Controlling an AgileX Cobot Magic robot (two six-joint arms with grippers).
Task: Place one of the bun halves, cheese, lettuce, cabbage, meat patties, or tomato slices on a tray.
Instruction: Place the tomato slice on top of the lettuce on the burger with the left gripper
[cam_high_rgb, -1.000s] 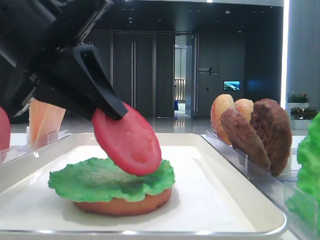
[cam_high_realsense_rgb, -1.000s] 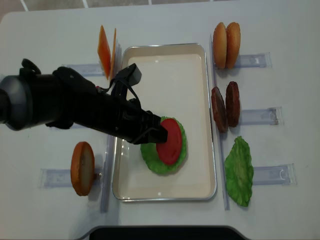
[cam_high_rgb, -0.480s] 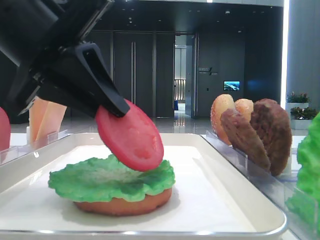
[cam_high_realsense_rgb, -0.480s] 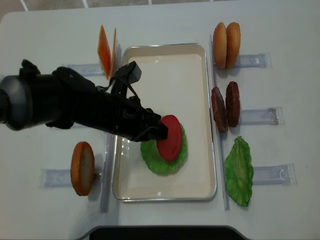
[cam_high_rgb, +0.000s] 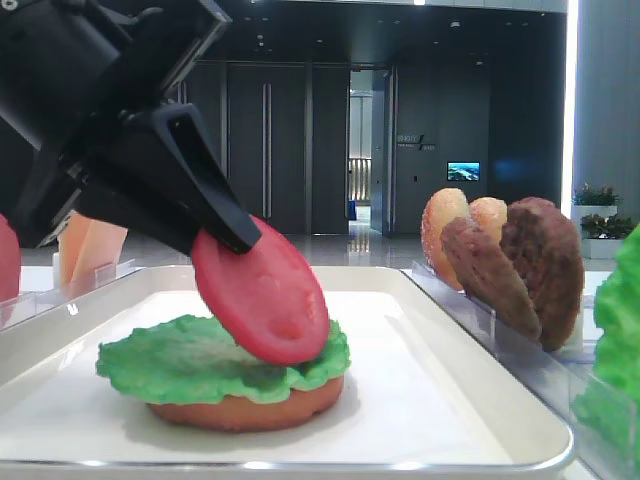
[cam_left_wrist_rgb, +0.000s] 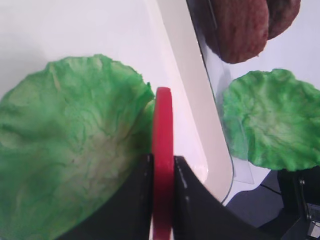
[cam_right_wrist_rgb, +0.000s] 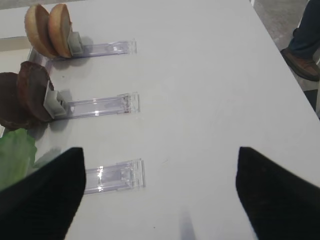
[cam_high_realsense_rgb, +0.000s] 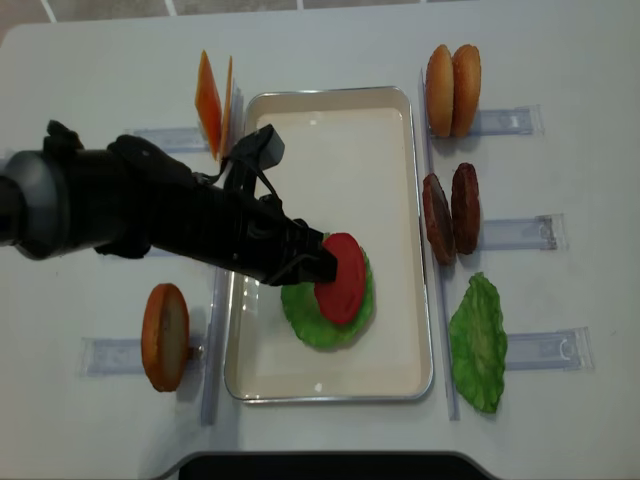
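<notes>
White worktop (cam_high_realsense_rgb: 560, 60) fills the overhead frame. White tray (cam_high_realsense_rgb: 330, 120) sits centre, long axis top to bottom. Left arm (cam_high_realsense_rgb: 120, 205) reaches in from the left edge across the tray rim. Lower half of the tray: bun half (cam_high_rgb: 240, 412) flat on the tray, lettuce leaf (cam_high_realsense_rgb: 300, 318) on top of it. Left gripper (cam_high_realsense_rgb: 318, 266) is clamped on a tomato slice (cam_high_realsense_rgb: 342, 278), pinching its edge; the slice is tilted, lower rim at or just touching the lettuce, upper part lifted.

Right gripper (cam_right_wrist_rgb: 160, 195) hangs over bare worktop right of the tray, fingers spread apart, nothing between them.

Outside the tray: spare lettuce (cam_high_realsense_rgb: 478, 342) lower right, meat patties (cam_high_realsense_rgb: 450, 212) right of centre, bun halves (cam_high_realsense_rgb: 453, 90) upper right, cheese slices (cam_high_realsense_rgb: 214, 103) upper left, one bun half (cam_high_realsense_rgb: 165, 335) lower left, all on clear holders.

Step in hand: laying the tomato on the stack. Next move likely calls for lowering and flattening the slice onto the leaf, then opening the left gripper and backing off without dragging the lettuce.
</notes>
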